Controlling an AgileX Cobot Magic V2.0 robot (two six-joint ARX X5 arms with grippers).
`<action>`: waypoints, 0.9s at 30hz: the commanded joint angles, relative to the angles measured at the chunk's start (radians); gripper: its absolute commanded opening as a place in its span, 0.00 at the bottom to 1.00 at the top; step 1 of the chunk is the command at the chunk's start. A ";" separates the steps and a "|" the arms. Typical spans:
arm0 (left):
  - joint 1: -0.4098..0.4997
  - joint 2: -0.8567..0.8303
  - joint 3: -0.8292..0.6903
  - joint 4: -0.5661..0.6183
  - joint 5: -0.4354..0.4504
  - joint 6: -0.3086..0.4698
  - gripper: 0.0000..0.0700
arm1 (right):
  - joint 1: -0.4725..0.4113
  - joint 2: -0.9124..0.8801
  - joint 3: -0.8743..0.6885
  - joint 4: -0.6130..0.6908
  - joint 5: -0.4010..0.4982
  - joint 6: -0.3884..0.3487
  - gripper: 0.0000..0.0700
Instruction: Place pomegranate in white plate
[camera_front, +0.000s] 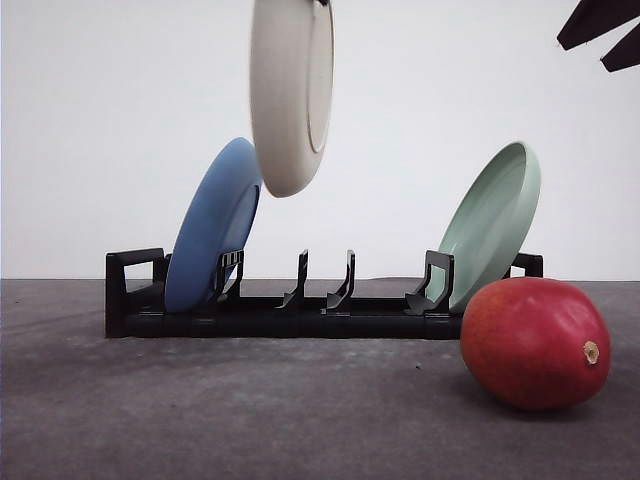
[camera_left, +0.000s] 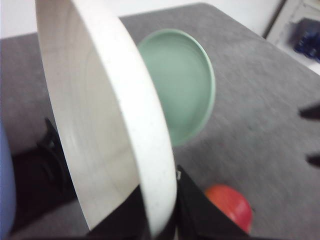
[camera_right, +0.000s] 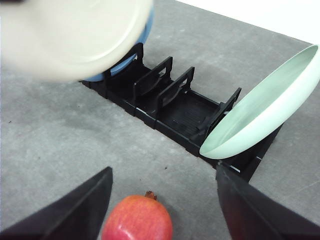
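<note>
The white plate (camera_front: 290, 90) hangs on edge in the air above the rack, over the blue plate. My left gripper (camera_left: 162, 220) is shut on its upper rim, and the plate (camera_left: 100, 125) looms large in the left wrist view. The pomegranate (camera_front: 535, 342) lies on the grey table at the front right, its stem nub facing right. It also shows as a red ball (camera_left: 230, 205) past the plate's rim. My right gripper (camera_right: 164, 170) is open, high above the pomegranate (camera_right: 137, 220), with nothing between its fingers. Its dark fingers (camera_front: 590, 25) show at the top right.
A black dish rack (camera_front: 300, 310) stands across the table's middle. A blue plate (camera_front: 212, 225) leans in its left slot and a pale green plate (camera_front: 490, 225) in its right slot, just behind the pomegranate. The middle slots (camera_right: 170, 95) are empty.
</note>
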 joint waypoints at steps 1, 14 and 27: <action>-0.040 -0.027 -0.048 0.009 -0.030 -0.031 0.01 | 0.006 0.005 0.017 0.006 0.003 0.015 0.60; -0.263 -0.114 -0.280 -0.113 -0.165 0.288 0.00 | 0.006 0.010 0.017 0.007 0.005 0.014 0.60; -0.287 0.198 -0.278 -0.131 -0.240 0.560 0.00 | 0.006 0.061 0.017 0.006 0.005 0.015 0.60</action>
